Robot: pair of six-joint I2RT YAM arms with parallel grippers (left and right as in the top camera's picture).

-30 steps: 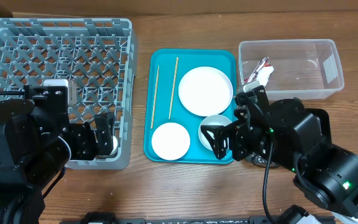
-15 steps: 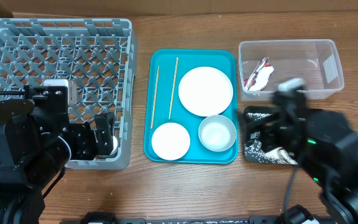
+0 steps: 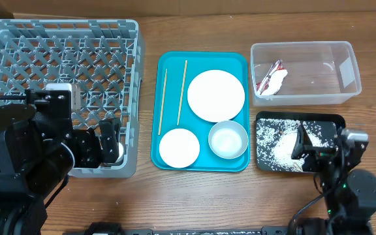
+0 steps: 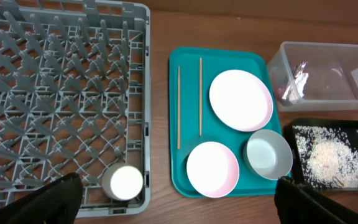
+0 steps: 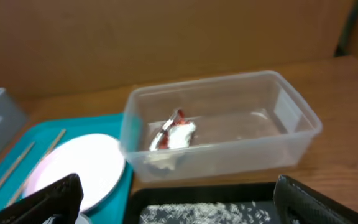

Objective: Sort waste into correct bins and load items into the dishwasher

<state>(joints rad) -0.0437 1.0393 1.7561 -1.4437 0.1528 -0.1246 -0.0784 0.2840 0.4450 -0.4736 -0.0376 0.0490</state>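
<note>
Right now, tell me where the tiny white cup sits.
In the left wrist view, the tiny white cup stands inside the large grey plastic dish rack, in its near right corner, just left of the flat teal serving tray.

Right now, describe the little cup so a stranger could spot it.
Start at the grey dish rack left of the teal tray. In its front corner nearest that tray stands the tiny white cup, the rack's only dish.

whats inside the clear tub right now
A red-and-silver snack wrapper with crumpled white tissue lies at the left end of the clear tub. Nothing else shows inside. Anything beneath the wrapper is covered and cannot be seen.
</note>
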